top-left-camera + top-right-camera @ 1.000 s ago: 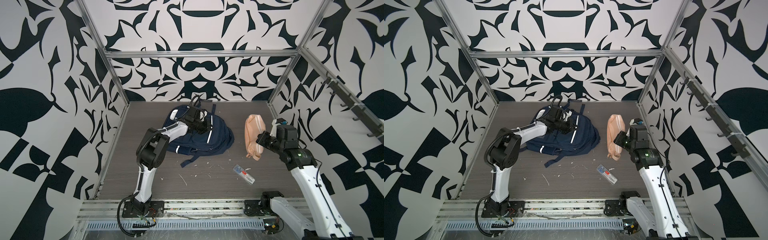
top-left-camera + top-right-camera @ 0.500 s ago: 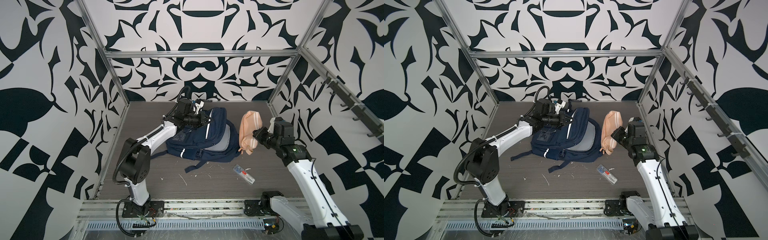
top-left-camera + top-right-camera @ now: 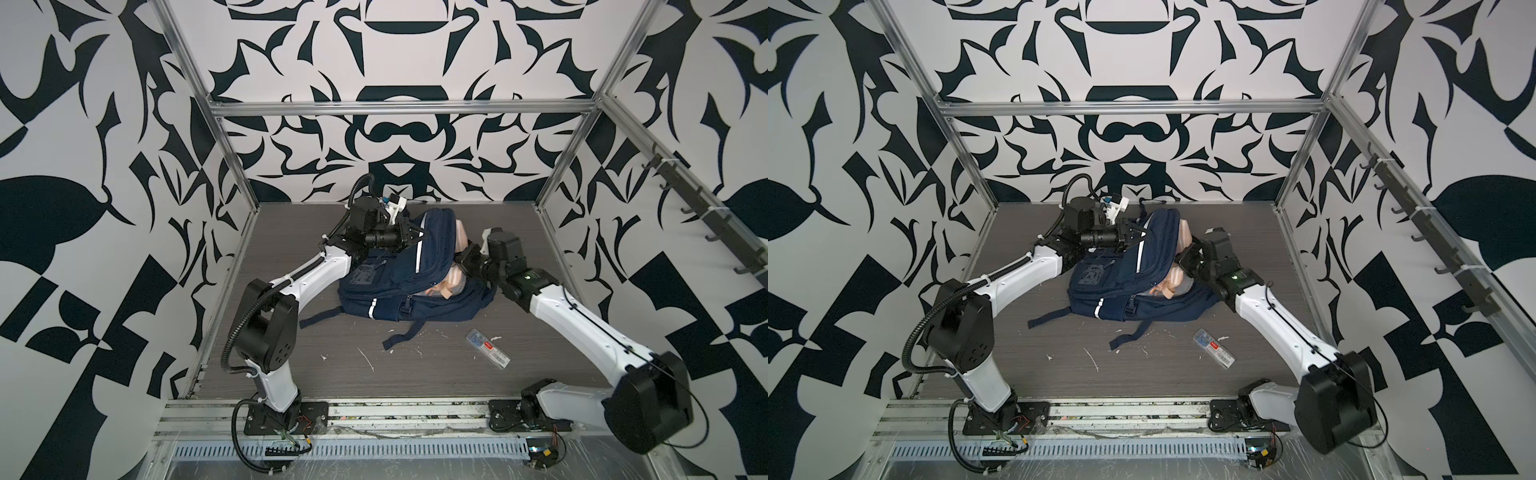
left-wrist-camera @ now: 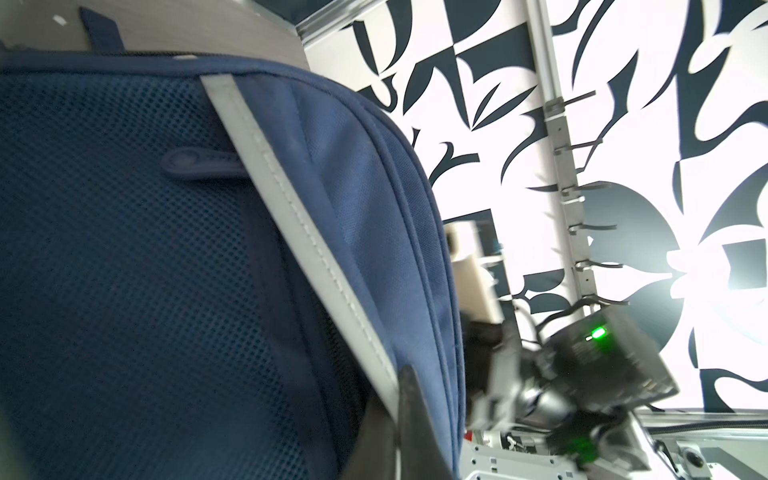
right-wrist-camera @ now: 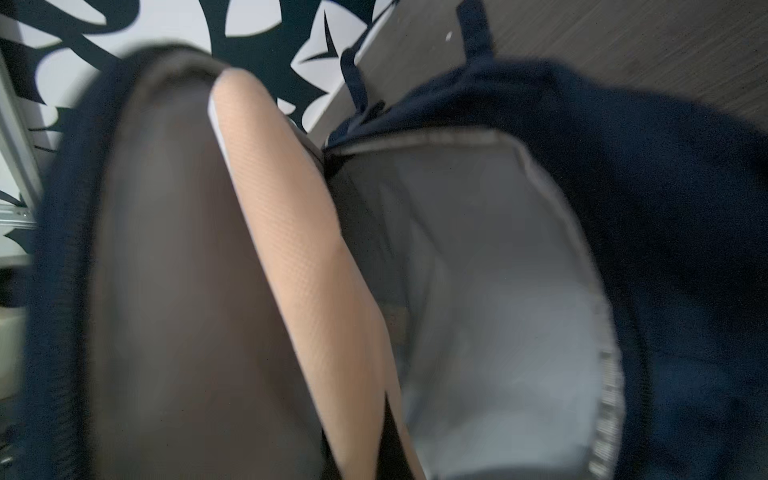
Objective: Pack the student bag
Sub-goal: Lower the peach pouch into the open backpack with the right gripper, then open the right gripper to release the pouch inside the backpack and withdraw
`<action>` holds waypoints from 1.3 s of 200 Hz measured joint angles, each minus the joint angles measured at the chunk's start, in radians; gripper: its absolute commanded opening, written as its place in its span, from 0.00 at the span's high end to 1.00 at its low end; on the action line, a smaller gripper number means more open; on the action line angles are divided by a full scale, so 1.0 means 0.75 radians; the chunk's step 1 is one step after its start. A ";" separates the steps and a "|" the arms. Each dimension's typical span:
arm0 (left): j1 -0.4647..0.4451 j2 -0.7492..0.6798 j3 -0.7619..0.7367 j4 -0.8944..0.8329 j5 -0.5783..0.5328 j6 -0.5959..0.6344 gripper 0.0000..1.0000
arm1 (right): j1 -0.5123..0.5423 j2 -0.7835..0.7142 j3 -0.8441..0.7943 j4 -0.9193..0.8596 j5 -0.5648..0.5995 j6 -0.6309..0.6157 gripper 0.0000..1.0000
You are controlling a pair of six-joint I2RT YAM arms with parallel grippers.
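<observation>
Two arms, one job split between them. The student bag [image 3: 386, 291] lies on the wood-grain table [image 3: 291, 374], toward the back and middle, with its dark straps [image 3: 405, 336] trailing to the front. The left gripper [image 3: 412, 235] is pressed together on the bag's upper flap, pinching the fabric right beside the white reflective stripe [image 4: 299, 232]. It holds the flap lifted, and that is why the main compartment gapes toward the other arm.

The right gripper [image 3: 463, 264] is at that mouth, jaws closed on a peach pouch [image 5: 299, 249]. The right wrist view shows why the flap has to be up. The pouch runs lengthwise between the raised flap and the pale grey lining [image 5: 478, 270], so it is in the gap the left arm makes. In both top views the peach fabric shows partly inside the opening, and part of it pokes out beyond the far edge of the flap.

My read is that this is mid-insertion and the pouch is not fully seated. It is soft, so it may fold rather than slide, and a pinch on thin fabric could slip and let the flap fall. A small clear case [image 3: 487, 347] with a red label waits on the table, well apart from the bag's mouth, and it looks unpacked.
</observation>
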 measured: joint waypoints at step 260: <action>-0.050 0.104 0.008 0.175 -0.125 -0.174 1.00 | 0.075 0.800 0.247 0.658 -0.273 0.098 0.91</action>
